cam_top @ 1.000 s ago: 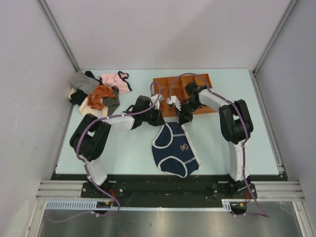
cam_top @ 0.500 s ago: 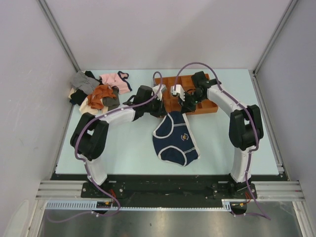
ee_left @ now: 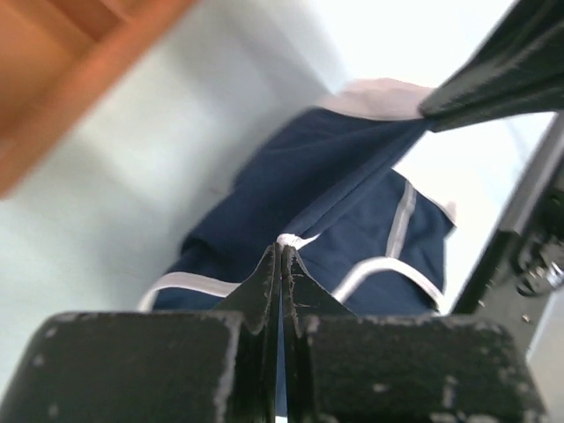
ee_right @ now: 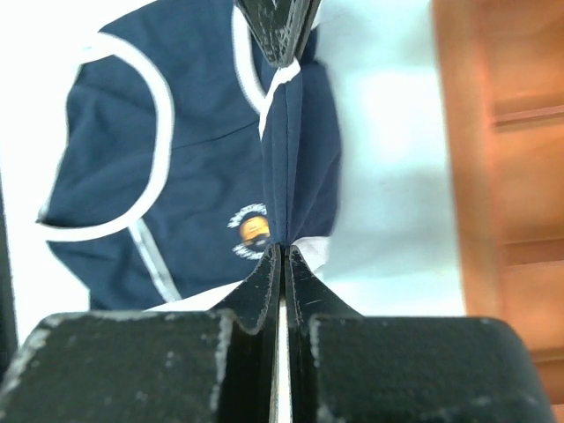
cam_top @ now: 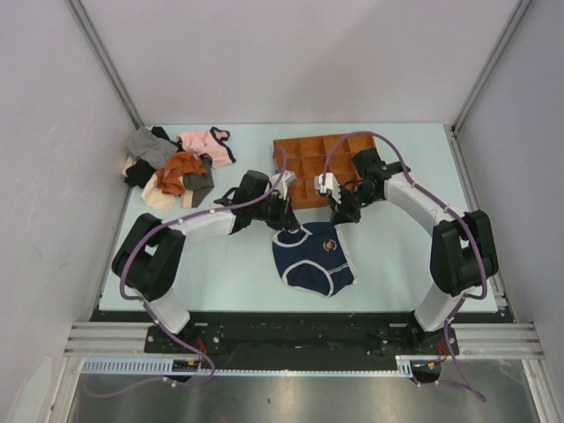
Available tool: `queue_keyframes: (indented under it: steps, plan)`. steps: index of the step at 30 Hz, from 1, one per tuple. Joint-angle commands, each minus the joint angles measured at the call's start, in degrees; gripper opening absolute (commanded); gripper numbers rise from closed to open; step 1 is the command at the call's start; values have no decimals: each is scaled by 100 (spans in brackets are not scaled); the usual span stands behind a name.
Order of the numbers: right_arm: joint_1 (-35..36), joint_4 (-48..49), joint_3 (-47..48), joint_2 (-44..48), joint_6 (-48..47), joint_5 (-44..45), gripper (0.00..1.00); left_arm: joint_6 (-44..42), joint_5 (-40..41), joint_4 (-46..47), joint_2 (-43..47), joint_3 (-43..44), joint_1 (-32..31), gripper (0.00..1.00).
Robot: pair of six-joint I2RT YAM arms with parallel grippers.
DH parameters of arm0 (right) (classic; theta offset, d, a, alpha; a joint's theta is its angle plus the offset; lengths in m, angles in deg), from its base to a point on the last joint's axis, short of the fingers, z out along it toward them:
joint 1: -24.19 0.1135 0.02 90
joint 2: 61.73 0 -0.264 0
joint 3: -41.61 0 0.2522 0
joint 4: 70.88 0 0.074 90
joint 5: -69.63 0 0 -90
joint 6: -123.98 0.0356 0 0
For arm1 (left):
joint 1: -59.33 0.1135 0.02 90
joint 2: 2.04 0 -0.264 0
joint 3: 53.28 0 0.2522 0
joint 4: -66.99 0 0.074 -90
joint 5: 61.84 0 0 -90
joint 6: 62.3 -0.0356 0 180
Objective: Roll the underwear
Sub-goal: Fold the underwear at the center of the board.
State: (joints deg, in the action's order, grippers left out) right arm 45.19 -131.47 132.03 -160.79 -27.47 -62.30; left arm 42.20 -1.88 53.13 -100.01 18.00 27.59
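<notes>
Navy underwear, white trim, top edge lifted, taut, rest on table.

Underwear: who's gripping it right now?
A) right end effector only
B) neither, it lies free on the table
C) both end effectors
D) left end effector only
C: the left end effector and the right end effector are each shut on the white-trimmed edge of the underwear, with the navy fabric pulled taut between them.
</notes>
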Motion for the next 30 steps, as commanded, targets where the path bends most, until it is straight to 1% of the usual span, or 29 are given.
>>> queue_keyframes:
  steps: [1, 8, 15, 23, 30]
  plan:
    - [19, -54, -441, 502, -236, -201, 0, 299, -327, 511, 560, -328, -252, 0]
    - [89, -248, -1241, 1169, -543, -307, 0, 439, -186, 555, 762, -697, -876, 1]
    - [80, -222, -1970, 1714, -701, -219, 0, 764, 59, 792, 1087, -1190, -1316, 0]
    - [63, -55, -2585, 2040, -781, -52, 0, 1054, 288, 1020, 1202, -1436, -1747, 0]
    - [28, -19, -2771, 2023, -895, -52, 0, 1142, 403, 1056, 1018, -1384, -1967, 0]
